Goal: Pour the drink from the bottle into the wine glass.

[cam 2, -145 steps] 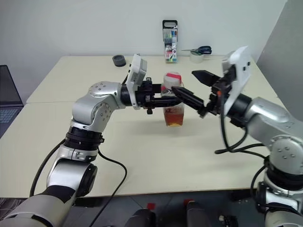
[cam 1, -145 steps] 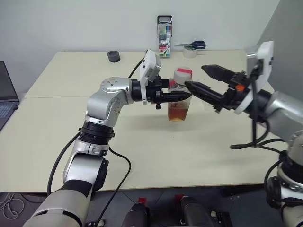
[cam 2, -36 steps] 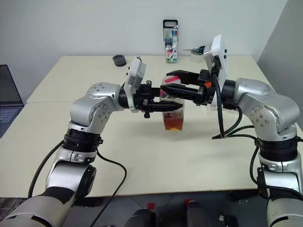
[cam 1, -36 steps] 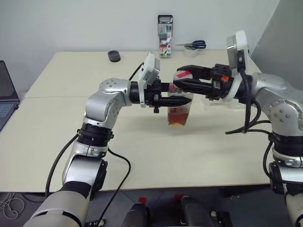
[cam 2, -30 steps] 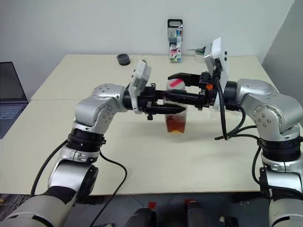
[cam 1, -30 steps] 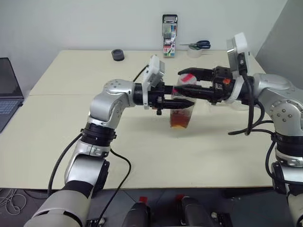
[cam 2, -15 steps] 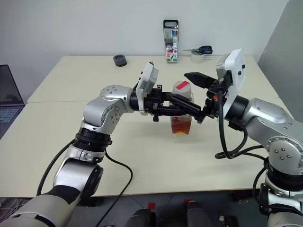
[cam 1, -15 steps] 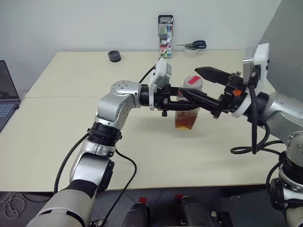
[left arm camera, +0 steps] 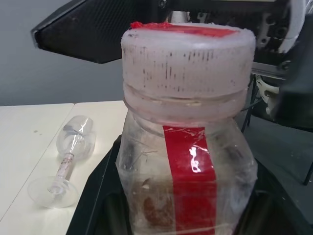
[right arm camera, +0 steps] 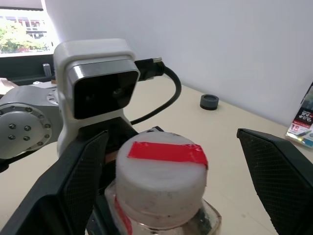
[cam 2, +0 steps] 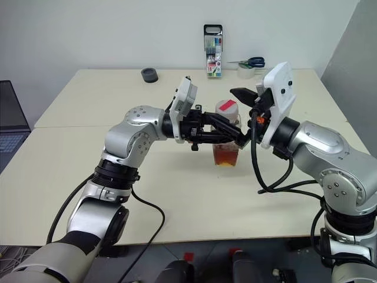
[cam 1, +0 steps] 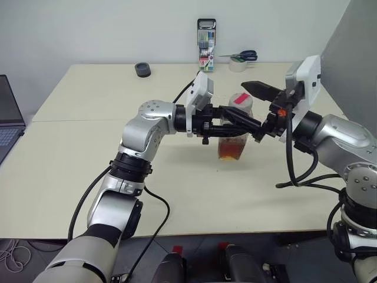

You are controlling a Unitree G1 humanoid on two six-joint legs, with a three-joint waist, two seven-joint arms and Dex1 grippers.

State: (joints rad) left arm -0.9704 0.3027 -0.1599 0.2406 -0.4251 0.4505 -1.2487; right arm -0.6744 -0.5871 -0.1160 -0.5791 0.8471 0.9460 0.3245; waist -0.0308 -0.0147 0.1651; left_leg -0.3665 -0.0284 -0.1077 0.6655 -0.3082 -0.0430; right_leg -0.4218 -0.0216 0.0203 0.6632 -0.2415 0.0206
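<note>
The left pincer (cam 1: 238, 125) is pinching the bottle (cam 1: 233, 131), which is held upright above the counter (cam 1: 82, 153). The right pincer (right arm camera: 173, 166) is spread wide, one finger on each side of the cap (right arm camera: 163, 175). The wine glass (left arm camera: 66, 161) lies on its side beyond the bottle.

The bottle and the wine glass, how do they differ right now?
The bottle stands upright, clamped by the left gripper; the wine glass lies on its side on the table, held by nothing. The bottle is capped and holds reddish-brown drink; the wine glass is open and looks empty. The bottle is squat with a red strip; the wine glass is stemmed. Both are clear.
</note>
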